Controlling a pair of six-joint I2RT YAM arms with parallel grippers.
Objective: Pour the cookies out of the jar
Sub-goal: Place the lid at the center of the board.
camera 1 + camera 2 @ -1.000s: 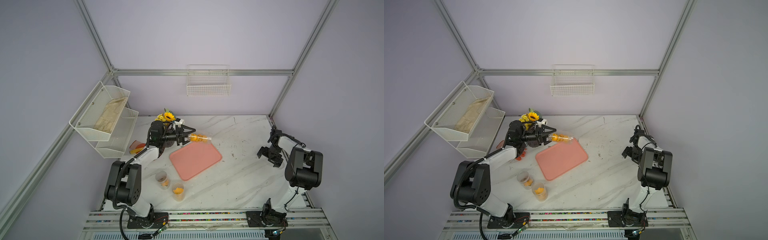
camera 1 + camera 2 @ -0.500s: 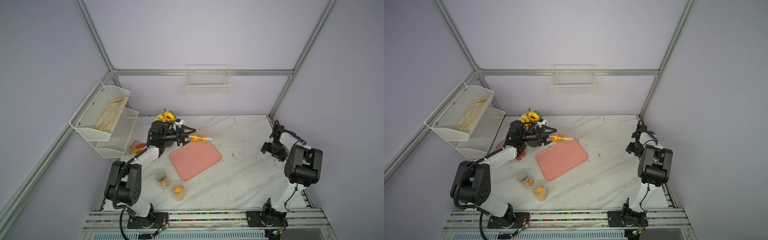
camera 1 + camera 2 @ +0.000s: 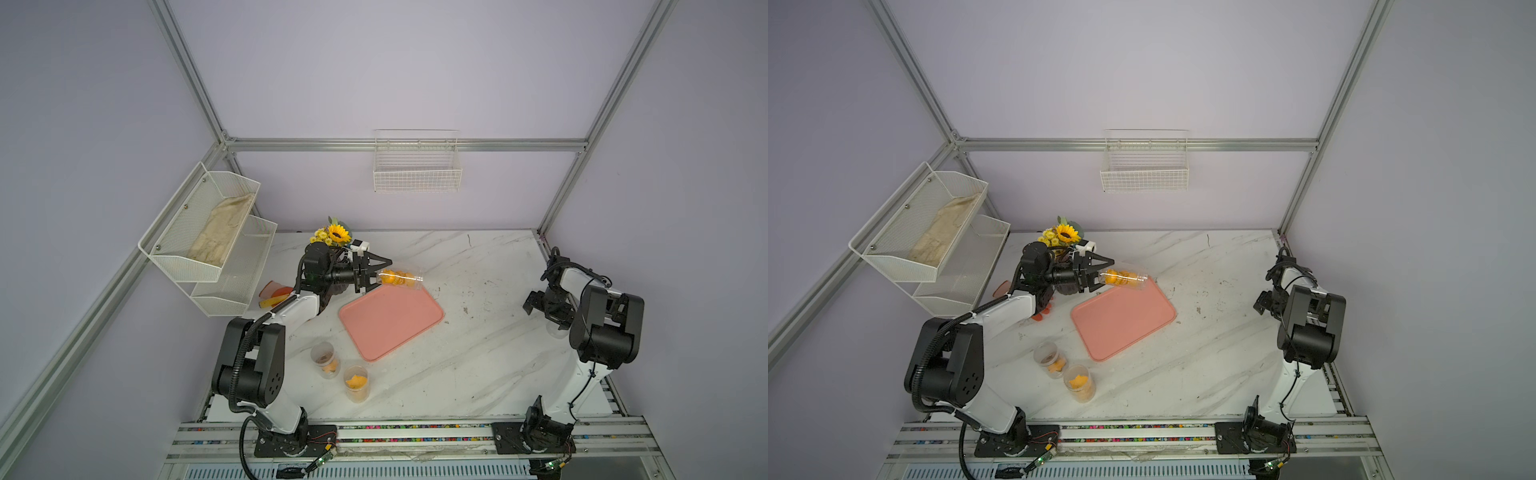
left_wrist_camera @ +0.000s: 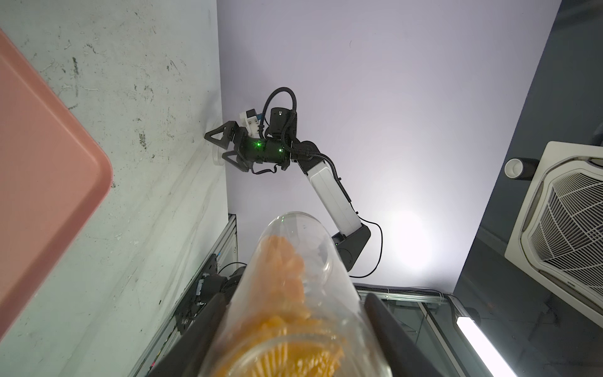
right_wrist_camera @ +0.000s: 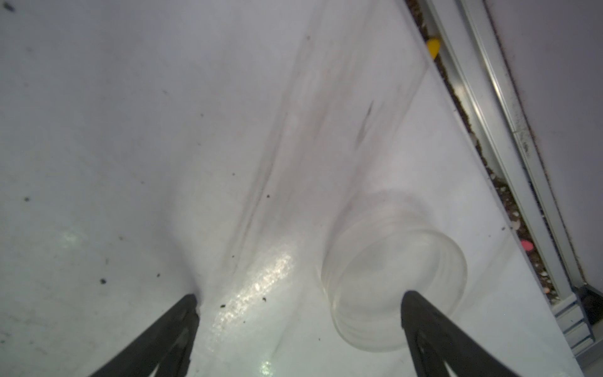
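Note:
A clear jar (image 3: 402,279) (image 3: 1126,279) (image 4: 293,287) lies nearly level in the air above the far edge of the pink tray (image 3: 390,328) (image 3: 1121,324) (image 4: 39,163). My left gripper (image 3: 379,276) (image 3: 1102,275) (image 4: 293,302) is shut on its base end. The orange-yellow cookies (image 3: 397,278) (image 4: 284,267) lie along the jar's lower side, short of its open mouth. Near the table's right edge my right gripper (image 3: 542,313) (image 3: 1264,307) (image 5: 299,297) stands open just above the table. The clear lid (image 5: 391,287) (image 4: 217,158) lies by one fingertip, not held.
Two clear cups with orange pieces (image 3: 325,359) (image 3: 356,382) stand at the front left. A sunflower bouquet (image 3: 336,232) stands behind the left arm, with red and yellow items (image 3: 274,296) to its left. A wire shelf (image 3: 208,241) hangs at the left and a wire basket (image 3: 417,170) on the back wall.
The right arm has shifted slightly by the table's right edge, its jaws still open. The left gripper and the jar have stayed where they were.

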